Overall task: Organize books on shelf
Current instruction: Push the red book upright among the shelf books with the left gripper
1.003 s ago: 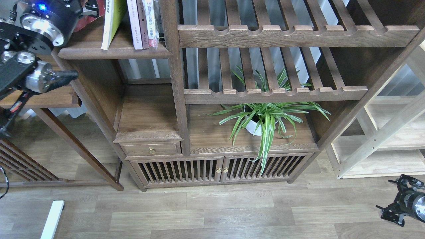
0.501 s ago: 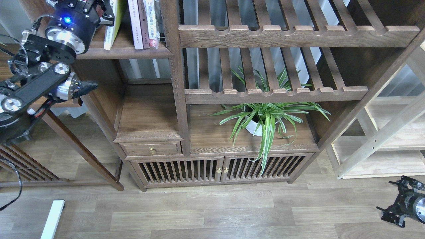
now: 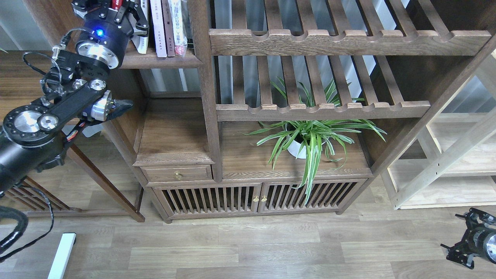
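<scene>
My left gripper (image 3: 113, 5) is up at the top left, at the left end of the dark-brown shelf (image 3: 162, 62). It is shut on the red book (image 3: 116, 3); only a small strip of red shows between the fingers at the frame's top edge. Right beside it, the white book with a yellow-green cover (image 3: 142, 42) stands on the shelf, partly hidden by the gripper. The pale lavender-white book (image 3: 158, 27) stands upright to its right. My right gripper (image 3: 471, 242) hangs low at the bottom right over the floor, small and dark.
A thin brown-spined book (image 3: 168, 27) and a plastic-wrapped book (image 3: 178, 27) stand against the upright post (image 3: 201, 77). Slatted racks (image 3: 329, 40) fill the right. A potted spider plant (image 3: 306, 139) sits on the lower cabinet. A pale wood rack (image 3: 445, 155) stands far right.
My left arm has swung down and to the right, carrying the red book to the shelf's left end, against the yellow-green book. The right gripper has barely moved.
</scene>
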Controlling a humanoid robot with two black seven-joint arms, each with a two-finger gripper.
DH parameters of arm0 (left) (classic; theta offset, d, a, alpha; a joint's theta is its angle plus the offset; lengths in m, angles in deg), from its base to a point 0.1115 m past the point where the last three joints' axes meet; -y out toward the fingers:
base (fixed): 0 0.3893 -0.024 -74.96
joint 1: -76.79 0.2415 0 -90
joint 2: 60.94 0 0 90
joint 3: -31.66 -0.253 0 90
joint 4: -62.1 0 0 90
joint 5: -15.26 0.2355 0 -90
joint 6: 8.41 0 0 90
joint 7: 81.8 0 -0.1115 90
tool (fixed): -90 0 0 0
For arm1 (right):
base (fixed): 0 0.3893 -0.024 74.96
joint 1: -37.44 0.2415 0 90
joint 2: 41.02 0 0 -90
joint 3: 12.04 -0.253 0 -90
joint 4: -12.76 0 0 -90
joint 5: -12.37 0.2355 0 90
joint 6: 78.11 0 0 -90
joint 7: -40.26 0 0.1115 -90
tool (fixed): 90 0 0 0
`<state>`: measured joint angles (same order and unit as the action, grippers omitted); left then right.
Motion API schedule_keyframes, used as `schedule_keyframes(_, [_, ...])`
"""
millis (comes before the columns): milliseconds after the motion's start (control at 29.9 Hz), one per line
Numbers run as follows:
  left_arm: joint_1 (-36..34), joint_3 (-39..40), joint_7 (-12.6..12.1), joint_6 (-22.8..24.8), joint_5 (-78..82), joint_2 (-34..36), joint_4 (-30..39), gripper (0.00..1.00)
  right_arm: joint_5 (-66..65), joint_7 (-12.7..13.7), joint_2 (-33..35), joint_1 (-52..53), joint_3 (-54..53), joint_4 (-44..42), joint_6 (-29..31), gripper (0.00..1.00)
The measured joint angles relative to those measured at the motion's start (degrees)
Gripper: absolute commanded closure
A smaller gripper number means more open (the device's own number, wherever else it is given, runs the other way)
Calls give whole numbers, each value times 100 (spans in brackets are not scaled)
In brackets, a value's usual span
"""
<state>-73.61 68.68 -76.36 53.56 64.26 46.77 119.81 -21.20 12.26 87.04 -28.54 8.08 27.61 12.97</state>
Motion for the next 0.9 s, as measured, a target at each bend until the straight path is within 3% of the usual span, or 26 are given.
schedule_keyframes(201, [-14,36,51,3,-56,-112,-39,100,2,0,5,-2,0,0,-3,0])
schedule_keyframes(301, [-15,42,52,3,-74,-130,-40,87,7,0,8,-2,0,0,-3,0])
schedule_keyframes(501, [-18,54,-20,3,-113,-144,-38,46,37,0,9,-16,0,0,-24,0])
schedule_keyframes(602, [-17,53,-70,5,-257,-136,-13,34,44,0,9,-26,0,0,-29,0])
schedule_keyframes(903, [-1,89,-374,5,-668,-25,146,26,53,0,4,-29,0,0,-38,0])
